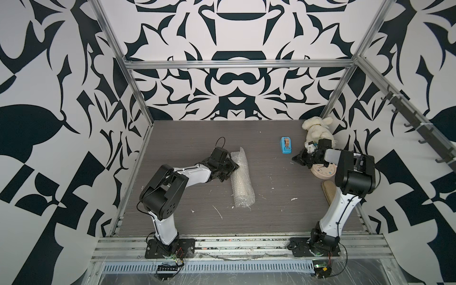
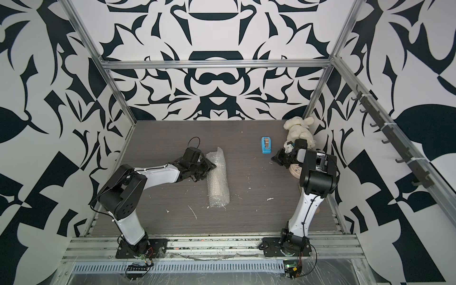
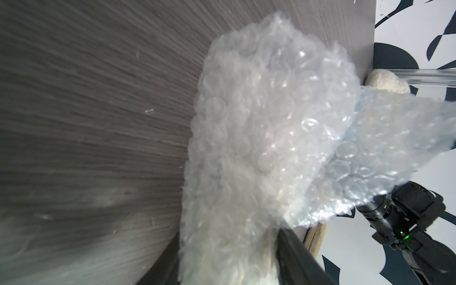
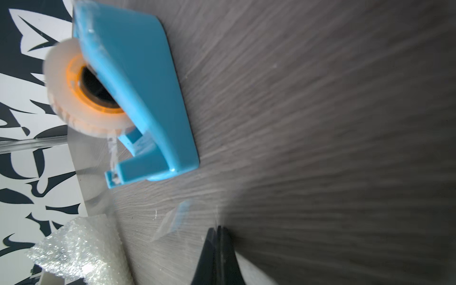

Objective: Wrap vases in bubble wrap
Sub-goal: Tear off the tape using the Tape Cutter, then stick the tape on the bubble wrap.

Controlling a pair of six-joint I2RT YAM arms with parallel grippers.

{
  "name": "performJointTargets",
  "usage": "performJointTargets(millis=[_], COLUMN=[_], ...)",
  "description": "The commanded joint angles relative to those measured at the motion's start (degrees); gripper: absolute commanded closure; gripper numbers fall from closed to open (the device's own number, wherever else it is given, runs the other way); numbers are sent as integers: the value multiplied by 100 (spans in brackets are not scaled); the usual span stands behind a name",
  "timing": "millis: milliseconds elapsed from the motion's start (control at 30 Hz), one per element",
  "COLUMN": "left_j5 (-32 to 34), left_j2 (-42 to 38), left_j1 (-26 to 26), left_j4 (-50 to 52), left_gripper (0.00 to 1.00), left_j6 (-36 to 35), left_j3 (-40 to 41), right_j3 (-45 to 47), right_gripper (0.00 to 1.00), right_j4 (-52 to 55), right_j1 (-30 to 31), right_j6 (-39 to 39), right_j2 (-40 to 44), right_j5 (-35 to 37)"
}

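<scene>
The left fingers (image 3: 296,256) stand half open, clamped across the far half of the bubble wrap (image 1: 240,160) rolled around the vase (image 3: 249,269), which lies at the centre of the worktop (image 1: 271,209), while the right fingers (image 4: 212,254) are pressed fully together near the blue tape dispenser (image 1: 286,145).

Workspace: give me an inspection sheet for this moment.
Surface: grey wood-grain table, scattered white scraps.
Job's things: bubble wrap rolled around the vase, lying flat; vase only a cream tint inside.
Clutter: blue tape dispenser, plush toy, pink clock, near the right arm.
Grippers: left gripper jaws clamp the roll; right gripper jaws closed on a clear tape strip.
Cables: black loop above left wrist; wiring at arm bases.
Surroundings: patterned walls, aluminium frame, hook rail.
</scene>
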State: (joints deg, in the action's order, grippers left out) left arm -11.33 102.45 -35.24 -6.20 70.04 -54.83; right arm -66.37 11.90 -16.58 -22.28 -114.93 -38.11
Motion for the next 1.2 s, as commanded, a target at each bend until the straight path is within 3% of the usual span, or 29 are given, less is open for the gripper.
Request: performJointTargets(millis=[0, 300, 567, 967, 1167], left_j5=[-9, -101, -209, -767, -949], left_j2=[-40, -22, -93, -226, -231], left_j1=[-4, -7, 42, 264, 296], left_j4=[556, 426, 479, 154, 119], left_gripper=[48, 48, 48, 48, 48], left_j6=[-147, -216, -759, -1422, -1602], left_j3=[196, 237, 201, 320, 324], right_j3=[491, 627, 247, -1071, -2045], right_gripper=[100, 100, 100, 100, 100], right_j4=[690, 888, 1543, 2970, 4264], right_j1=[-64, 146, 1228, 3109, 3767], right_j6=[72, 852, 1486, 2812, 4258], right_j2=[-19, 1247, 2055, 1630, 728], right_j5=[1082, -142, -728, -1716, -1386])
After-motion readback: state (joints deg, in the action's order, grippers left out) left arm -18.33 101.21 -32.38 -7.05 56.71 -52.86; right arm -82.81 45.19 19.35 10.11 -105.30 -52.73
